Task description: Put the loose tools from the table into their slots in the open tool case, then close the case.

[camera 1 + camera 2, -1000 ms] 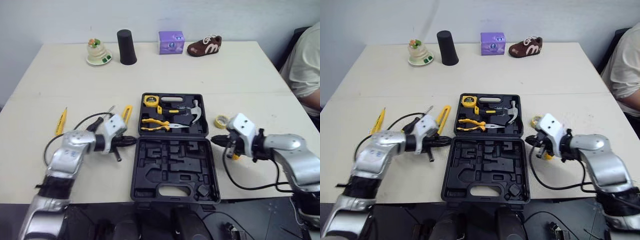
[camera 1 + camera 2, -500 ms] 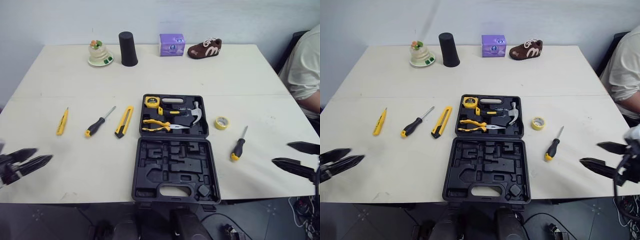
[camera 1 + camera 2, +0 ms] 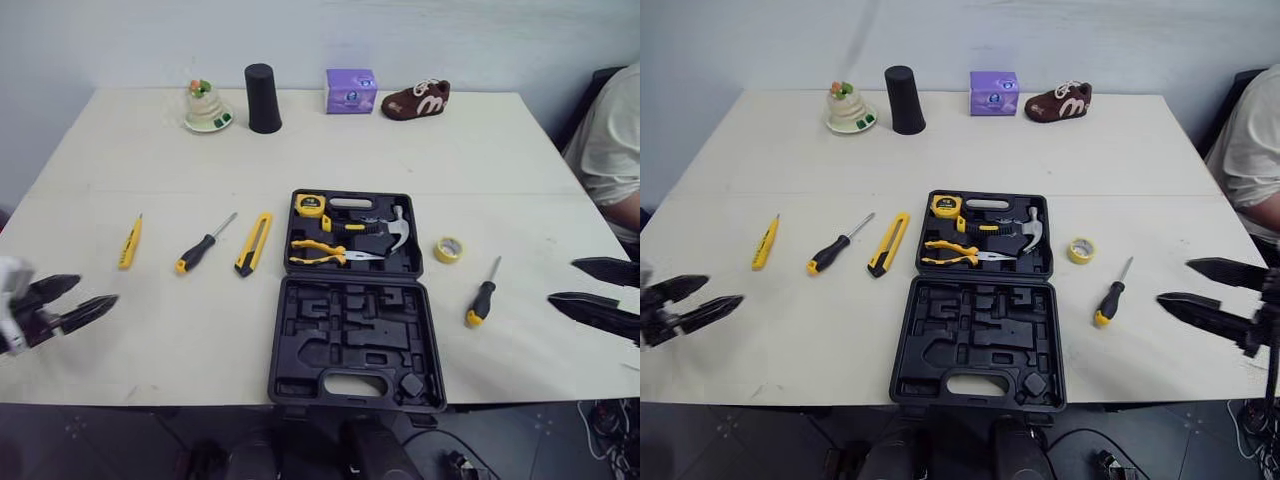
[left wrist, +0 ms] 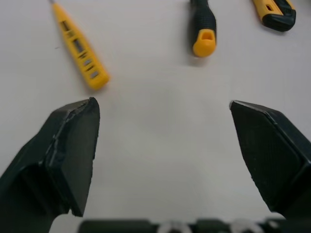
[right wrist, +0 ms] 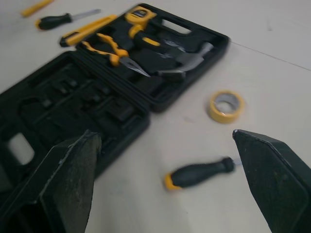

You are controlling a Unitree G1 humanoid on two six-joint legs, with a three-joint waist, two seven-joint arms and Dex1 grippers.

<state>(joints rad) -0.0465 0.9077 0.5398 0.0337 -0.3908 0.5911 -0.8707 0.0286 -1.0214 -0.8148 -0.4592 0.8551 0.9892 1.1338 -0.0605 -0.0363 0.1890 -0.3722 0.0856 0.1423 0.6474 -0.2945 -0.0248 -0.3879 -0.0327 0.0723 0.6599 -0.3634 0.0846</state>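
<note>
Nothing loose has been stowed yet, so the task looks to be at its first pick. The tool case (image 3: 340, 335) lies open at the middle of the counter's (image 3: 430, 150) near edge. Its near half has bare slots, and its far half holds a tape measure (image 3: 308, 205), pliers (image 3: 320, 250) and a hammer (image 3: 395, 225). Between the case and the left edge lie a utility knife (image 3: 254, 243), a black-handled screwdriver (image 3: 203, 256) and a slim yellow tester (image 3: 129, 242). On the right side a yellow tape roll (image 3: 449, 249) and a second screwdriver (image 3: 483, 294) lie near the case. The left tool (image 3: 97, 289) hangs by the near left corner with its fingers apart and empty, aimed at the tester and the black-handled screwdriver. The right tool (image 3: 560, 281) sits by the right edge, also spread and empty, facing the second screwdriver. The likely next move is a reach with either arm to the nearest handle, with the fingers set across it and lowered close to the counter before closing. A second ago both arms were stretched in over the counter on either side of the case. By half a second ago they had drawn back to the near corners, and now the left tool has edged slightly inward again. The loose items lie where they did half a second ago.
</note>
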